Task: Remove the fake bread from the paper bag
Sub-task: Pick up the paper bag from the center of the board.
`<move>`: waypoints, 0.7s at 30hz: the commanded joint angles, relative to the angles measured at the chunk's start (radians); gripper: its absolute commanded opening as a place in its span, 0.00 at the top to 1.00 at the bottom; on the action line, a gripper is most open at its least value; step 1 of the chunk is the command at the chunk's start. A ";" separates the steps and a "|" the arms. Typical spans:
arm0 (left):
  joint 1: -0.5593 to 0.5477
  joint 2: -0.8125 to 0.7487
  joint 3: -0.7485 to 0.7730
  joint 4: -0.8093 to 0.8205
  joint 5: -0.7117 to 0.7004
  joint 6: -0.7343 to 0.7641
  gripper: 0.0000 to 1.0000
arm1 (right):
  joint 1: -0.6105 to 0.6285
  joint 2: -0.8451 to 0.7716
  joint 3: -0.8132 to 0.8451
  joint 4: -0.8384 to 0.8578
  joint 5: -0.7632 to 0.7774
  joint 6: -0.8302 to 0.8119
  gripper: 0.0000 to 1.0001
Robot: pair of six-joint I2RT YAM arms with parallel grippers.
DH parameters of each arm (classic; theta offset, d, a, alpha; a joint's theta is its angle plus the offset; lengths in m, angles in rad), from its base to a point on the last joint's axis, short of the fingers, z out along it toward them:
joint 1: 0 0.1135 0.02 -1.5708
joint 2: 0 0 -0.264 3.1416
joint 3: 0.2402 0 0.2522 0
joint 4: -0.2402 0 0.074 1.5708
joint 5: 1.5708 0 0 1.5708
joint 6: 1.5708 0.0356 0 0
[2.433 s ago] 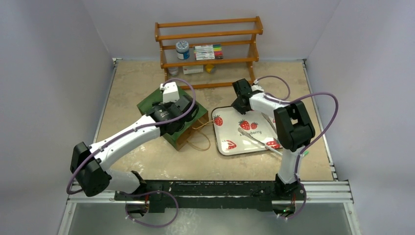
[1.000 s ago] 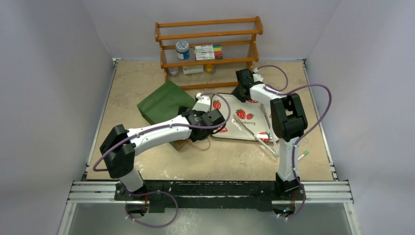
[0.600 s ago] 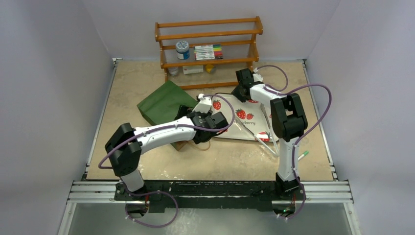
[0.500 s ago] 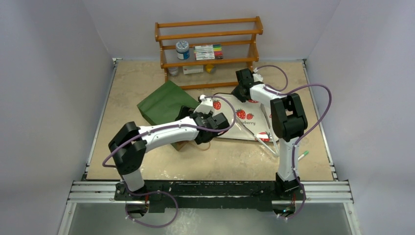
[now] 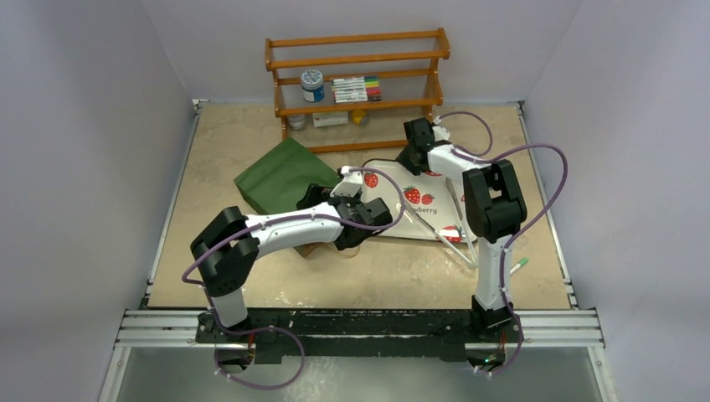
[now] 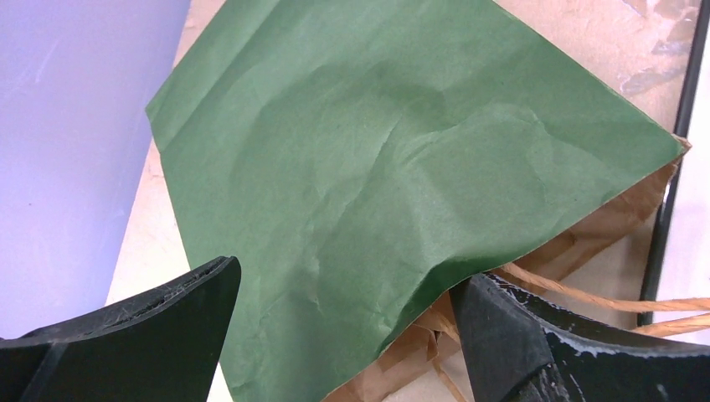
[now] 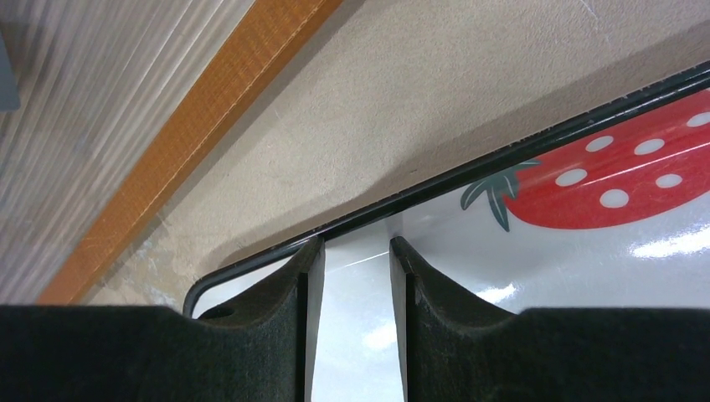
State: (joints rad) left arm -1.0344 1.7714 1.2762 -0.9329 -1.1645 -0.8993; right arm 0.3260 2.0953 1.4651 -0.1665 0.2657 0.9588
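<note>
Two wide-spread fingers of the left gripper (image 6: pixel 347 280) hover empty over the dark green paper bag (image 6: pixel 377 167), which lies flat beside the white strawberry-printed tray (image 7: pixel 569 276) lettered "berry". The right gripper (image 7: pixel 356 247) sits narrowly parted at the tray's rim; whether it grips cannot be told.

One overhead view, two wrist close-ups.
From behind and above you see the whole table (image 5: pixel 218 142); your left wrist camera sits close over the paper bag (image 6: pixel 377 184), your right over the tray (image 7: pixel 544 276), both also seen overhead.
</note>
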 commanded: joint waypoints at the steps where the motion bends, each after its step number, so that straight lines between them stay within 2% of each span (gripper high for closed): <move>1: 0.020 -0.006 -0.024 0.036 -0.101 -0.027 0.07 | -0.004 -0.034 -0.033 -0.037 0.003 -0.029 0.62; 4: 0.051 -0.024 -0.063 0.096 -0.097 0.010 0.15 | -0.004 -0.059 -0.049 -0.030 0.023 -0.043 0.61; 9: 0.099 -0.086 -0.120 0.207 -0.058 0.085 0.42 | 0.005 -0.100 -0.078 -0.027 0.022 -0.070 0.56; 11: 0.125 -0.109 -0.127 0.225 -0.046 0.100 0.64 | 0.017 -0.118 -0.088 -0.033 0.030 -0.085 0.53; 12: 0.131 -0.117 -0.125 0.226 -0.052 0.099 0.85 | 0.023 -0.126 -0.092 -0.036 0.035 -0.092 0.50; 13: 0.138 -0.124 -0.124 0.221 -0.064 0.094 0.99 | 0.032 -0.135 -0.096 -0.042 0.040 -0.099 0.48; 19: 0.166 -0.151 -0.095 0.201 -0.087 0.098 1.00 | 0.095 -0.212 -0.088 -0.113 0.128 -0.155 0.33; 21: 0.174 -0.160 -0.084 0.202 -0.087 0.108 1.00 | 0.115 -0.251 -0.095 -0.148 0.178 -0.166 0.31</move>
State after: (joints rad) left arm -0.8745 1.6600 1.1481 -0.7559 -1.2030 -0.8108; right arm 0.3985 1.9553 1.3666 -0.2398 0.3294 0.8448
